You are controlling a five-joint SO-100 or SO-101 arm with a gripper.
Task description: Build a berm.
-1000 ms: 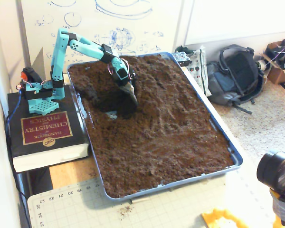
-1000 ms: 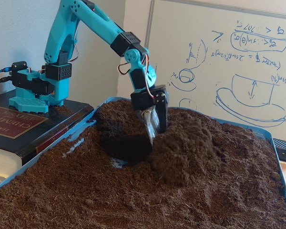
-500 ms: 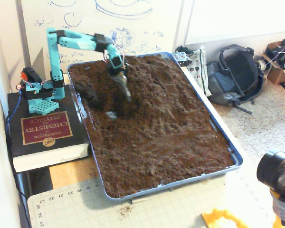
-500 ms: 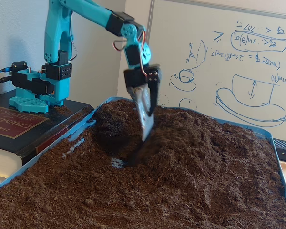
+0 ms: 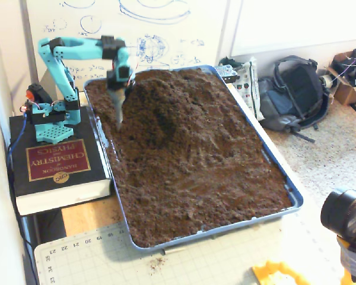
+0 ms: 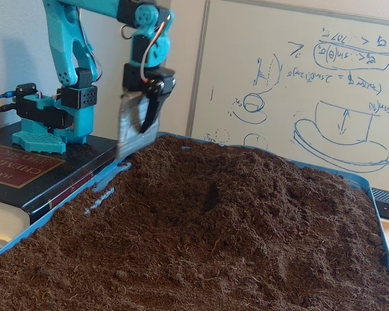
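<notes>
Pincer (image 5: 119,113) (image 6: 131,133) pointing straight down above the soil's left edge, jaw state impossible to tell through blur, teal arm (image 5: 77,48) folded high over its base, berm (image 5: 166,98) (image 6: 246,188) heaped in the blue tray's (image 5: 288,184) far end

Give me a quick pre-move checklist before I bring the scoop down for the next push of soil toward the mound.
1. Gripper lifted clear of the soil: ok, it hangs above the surface near the tray's edge by the arm's base.
2. Gripper open or shut: cannot tell, the blade looks blurred in both fixed views.
3. Mound in place: ok, raised soil sits at the whiteboard end of the tray.
4. Soil inside the tray: mostly ok, a few crumbs lie on the cutting mat.
5. Arm's base steady: ok, it stands on the book beside the tray.
6. Soil stuck on the blade: cannot tell.
</notes>
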